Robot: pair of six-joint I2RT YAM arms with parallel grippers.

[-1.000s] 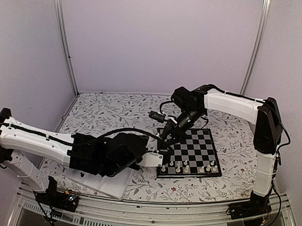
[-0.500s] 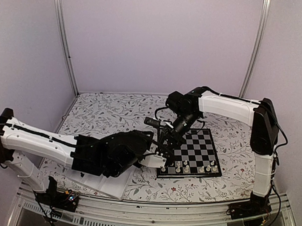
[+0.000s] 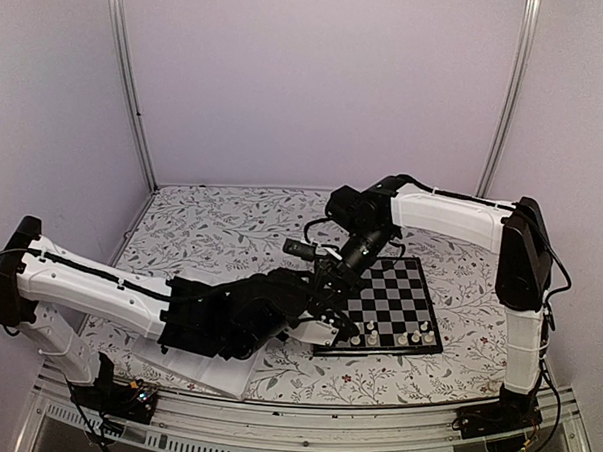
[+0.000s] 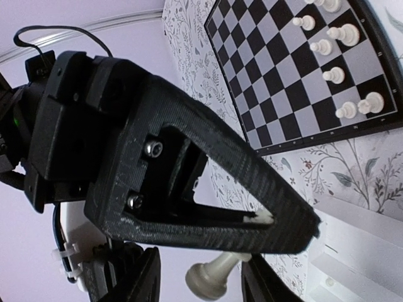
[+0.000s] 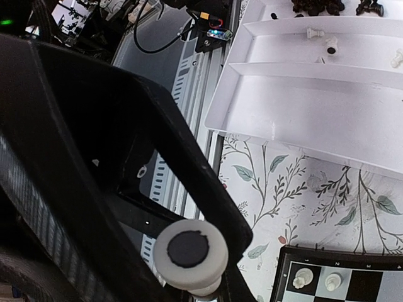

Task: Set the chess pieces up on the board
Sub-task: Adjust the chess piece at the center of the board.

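1. A white tray (image 5: 302,107) lies on the floral table (image 3: 221,233) left of the board (image 3: 394,290), under the left arm; both arms crowd the board's left edge.
2. The board's far squares lie open; cream-white pieces (image 3: 372,336) line its near edge.
3. The right end effector (image 3: 329,284) is closed on a cream-white piece (image 5: 189,251) just off the board's left edge; whether the left end effector (image 3: 324,322) grips anything, I cannot tell.

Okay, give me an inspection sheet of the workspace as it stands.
Surface: floral tablecloth.
Job's things: chessboard with several cream pieces along its near edge; loose pieces in the white tray.
Clutter: nothing seen.
Grippers: right gripper looks shut on a cream piece; left gripper close beside it, grip unclear.
Cables: black lead looping at the right wrist.
Surroundings: plain lilac walls, metal posts.
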